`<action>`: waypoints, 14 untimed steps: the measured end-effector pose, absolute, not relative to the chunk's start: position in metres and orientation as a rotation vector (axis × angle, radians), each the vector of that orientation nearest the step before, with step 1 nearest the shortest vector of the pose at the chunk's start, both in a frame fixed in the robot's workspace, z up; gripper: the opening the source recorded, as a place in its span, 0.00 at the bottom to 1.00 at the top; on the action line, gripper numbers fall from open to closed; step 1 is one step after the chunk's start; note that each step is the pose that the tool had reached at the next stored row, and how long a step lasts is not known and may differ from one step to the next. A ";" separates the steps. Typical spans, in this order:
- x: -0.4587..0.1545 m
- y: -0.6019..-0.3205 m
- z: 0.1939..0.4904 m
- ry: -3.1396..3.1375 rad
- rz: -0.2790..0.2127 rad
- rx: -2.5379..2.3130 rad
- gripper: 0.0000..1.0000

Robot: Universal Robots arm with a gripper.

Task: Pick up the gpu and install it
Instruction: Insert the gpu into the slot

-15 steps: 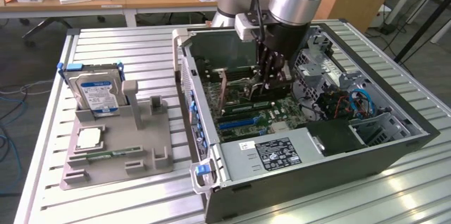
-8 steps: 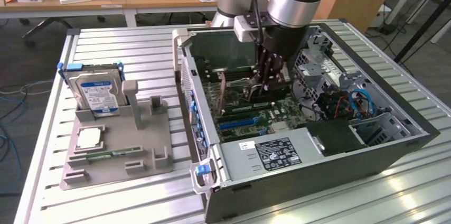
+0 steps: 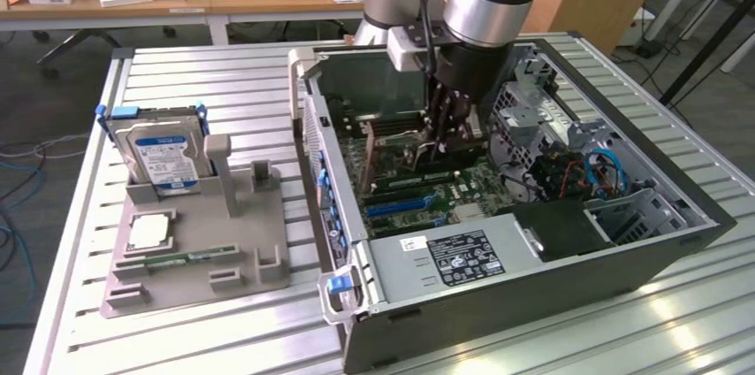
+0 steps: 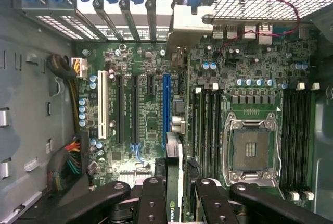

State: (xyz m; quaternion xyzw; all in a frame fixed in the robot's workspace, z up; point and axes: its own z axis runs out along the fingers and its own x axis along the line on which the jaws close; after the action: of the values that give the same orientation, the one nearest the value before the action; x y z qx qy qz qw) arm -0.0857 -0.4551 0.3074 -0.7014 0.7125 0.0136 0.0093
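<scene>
My gripper (image 3: 454, 138) reaches down into the open computer case (image 3: 678, 233), low over the motherboard (image 3: 408, 194). In the wrist view my gripper (image 4: 177, 195) is shut on the gpu (image 4: 175, 156), a thin card seen edge-on. A green logo shows on the card between my black fingers (image 4: 151, 203). Its pale metal end bracket (image 4: 188, 23) points toward the row of rear slot covers. The card hangs just above the board, lined up beside the long blue slot (image 4: 166, 104). I cannot tell whether its edge touches the slot.
A grey holder tray (image 3: 242, 278) outside the case carries a silver blue-labelled hard drive (image 3: 165, 158), a small chip (image 3: 151, 232) and a green memory stick (image 3: 194, 257). Inside the case are the power supply (image 3: 461, 256), cable bundles (image 4: 73, 156), the bare CPU socket (image 4: 250, 148) and a drive cage (image 3: 631, 216).
</scene>
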 end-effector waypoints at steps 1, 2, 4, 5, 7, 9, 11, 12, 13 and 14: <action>-0.086 -0.456 0.307 2.225 0.042 -2.191 0.26; -0.086 -0.458 0.307 2.225 0.042 -2.191 0.26; -0.087 -0.460 0.307 2.225 0.042 -2.191 0.26; -0.087 -0.461 0.307 2.225 0.042 -2.191 0.26; -0.088 -0.461 0.307 2.225 0.042 -2.191 0.26; -0.088 -0.461 0.307 2.225 0.043 -2.191 0.26; -0.088 -0.462 0.307 2.225 0.042 -2.191 0.26; -0.088 -0.462 0.306 2.225 0.042 -2.191 0.26; -0.089 -0.461 0.305 2.225 0.042 -2.191 0.26; -0.090 -0.461 0.300 2.225 0.043 -2.191 0.26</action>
State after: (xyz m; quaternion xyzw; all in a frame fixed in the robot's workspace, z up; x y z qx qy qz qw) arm -0.0904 -0.4615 0.2997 -0.7015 0.7125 0.0136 0.0093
